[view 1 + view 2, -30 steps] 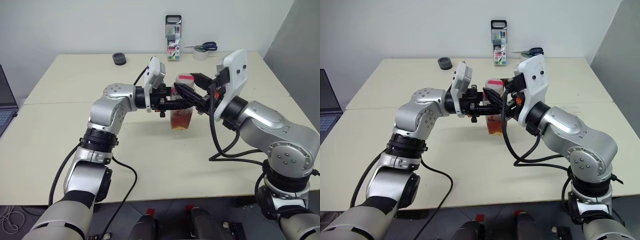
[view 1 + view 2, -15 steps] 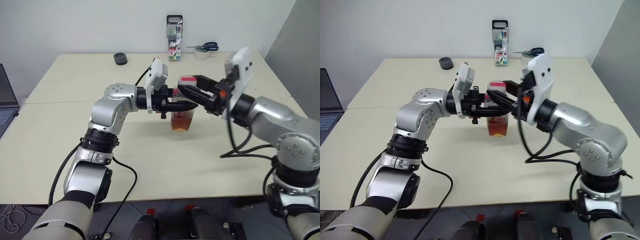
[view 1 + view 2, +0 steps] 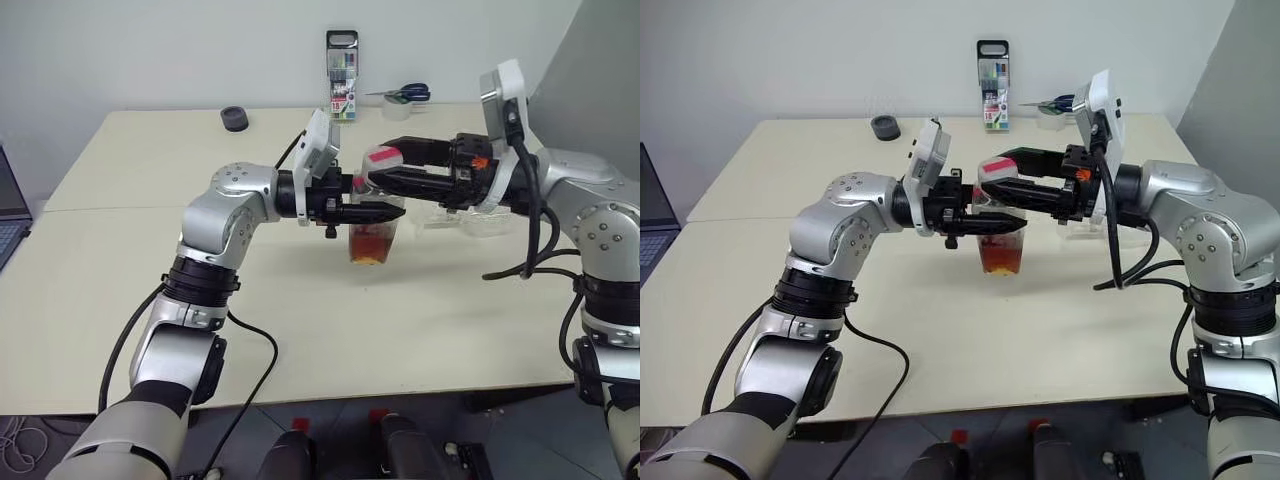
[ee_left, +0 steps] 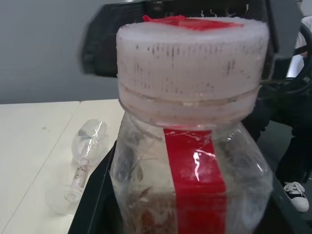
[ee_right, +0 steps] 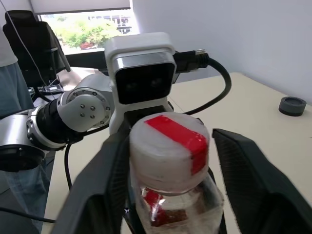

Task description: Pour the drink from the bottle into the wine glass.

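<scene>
One bottle (image 3: pixel 375 215) sits at the centre of the head view, held above the pale table (image 3: pixel 120 230) by our left gripper (image 3: pixel 385 211), whose black fingers are clamped around its body just under the cap (image 5: pixel 168 144). It is a small, squarish bottle of clear, scuffed plastic with a red label strip (image 4: pixel 195 180) running down one face and over the top of the ribbed, whitish cap. Amber-brown drink (image 3: pixel 1001 258) fills only its lower part.

From the right of the frame our right gripper (image 3: pixel 385 168) reaches in level. Its two black fingers (image 5: pixel 253 180) stand spread on either side of the cap, with a gap visible between each finger and the cap in the right wrist view, so they grasp nothing.

Right of the bottle and under our right forearm, the wine glass (image 3: pixel 465 222) lies on its side on the table, a clear stemmed glass with a rounded bowl and a flat round foot; the left wrist view shows it more plainly (image 4: pixel 83 163).

Along the table's far edge, at the top of the frame, we see a dark ring-shaped roll (image 3: pixel 235 118), an upright pack of pens (image 3: pixel 342 75), and blue-handled scissors (image 3: pixel 402 94) resting on a roll of tape (image 3: pixel 395 109).
</scene>
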Action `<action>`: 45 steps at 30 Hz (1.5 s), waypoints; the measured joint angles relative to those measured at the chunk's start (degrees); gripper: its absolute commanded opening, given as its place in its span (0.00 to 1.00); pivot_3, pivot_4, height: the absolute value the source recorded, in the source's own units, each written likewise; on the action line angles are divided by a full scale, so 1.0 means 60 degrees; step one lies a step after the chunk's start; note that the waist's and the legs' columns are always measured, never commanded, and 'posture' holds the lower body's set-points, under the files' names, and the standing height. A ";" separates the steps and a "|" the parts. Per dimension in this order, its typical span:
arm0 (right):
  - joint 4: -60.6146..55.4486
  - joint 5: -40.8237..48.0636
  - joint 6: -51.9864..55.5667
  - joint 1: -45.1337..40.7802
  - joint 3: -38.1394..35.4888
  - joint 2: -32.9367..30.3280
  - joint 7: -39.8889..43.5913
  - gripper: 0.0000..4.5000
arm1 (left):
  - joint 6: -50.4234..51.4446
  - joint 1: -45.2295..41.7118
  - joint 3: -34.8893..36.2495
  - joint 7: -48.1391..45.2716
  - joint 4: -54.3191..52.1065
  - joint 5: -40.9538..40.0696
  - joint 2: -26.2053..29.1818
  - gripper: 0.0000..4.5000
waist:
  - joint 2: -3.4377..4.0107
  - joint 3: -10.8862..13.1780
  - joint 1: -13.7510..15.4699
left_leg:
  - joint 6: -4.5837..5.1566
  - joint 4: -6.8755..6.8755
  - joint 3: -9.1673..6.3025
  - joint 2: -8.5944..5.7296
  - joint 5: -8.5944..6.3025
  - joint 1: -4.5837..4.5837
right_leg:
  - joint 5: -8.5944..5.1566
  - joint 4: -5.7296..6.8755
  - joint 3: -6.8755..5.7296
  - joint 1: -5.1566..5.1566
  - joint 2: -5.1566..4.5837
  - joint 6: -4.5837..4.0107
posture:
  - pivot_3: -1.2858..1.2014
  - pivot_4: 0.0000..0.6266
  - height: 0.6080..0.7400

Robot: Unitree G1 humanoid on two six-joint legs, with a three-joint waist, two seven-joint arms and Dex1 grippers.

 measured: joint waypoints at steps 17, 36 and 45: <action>-0.4643 0.2207 0.1431 0.2096 -0.1469 0.1175 -0.6088 0.99 | -0.0413 0.0051 0.0047 0.0100 0.0418 0.0122 0.0058 0.39 | 0.0001 0.0000 -0.0002 | 0.0012 0.0127 -0.0047 -0.0021 -0.0007 -0.0083 | 0.0004 0.0080 -0.0008 -0.0034 -0.0011 0.0007 | 0.52 0.24 1.00; -0.4697 0.0751 0.1012 0.1964 -0.0333 0.2202 -0.7343 0.56 | -0.0490 0.0050 0.0045 0.0106 0.0526 0.0262 -0.0055 0.39 | 0.0002 0.0000 -0.0013 | 0.0009 0.0130 -0.0047 -0.0018 -0.0005 -0.0083 | 0.0004 0.0086 -0.0005 -0.0037 0.0006 0.0007 | 0.52 0.24 1.00; -0.4638 0.0717 0.1008 0.1946 -0.0307 0.1797 -0.6943 0.39 | -0.0495 0.0050 -0.0017 0.0096 0.0526 0.0351 -0.0060 0.39 | 0.0002 0.0000 -0.0014 | 0.0015 0.0130 -0.0046 -0.0019 -0.0008 -0.0082 | 0.0004 0.0086 -0.0007 -0.0037 0.0008 0.0008 | 0.52 0.24 1.00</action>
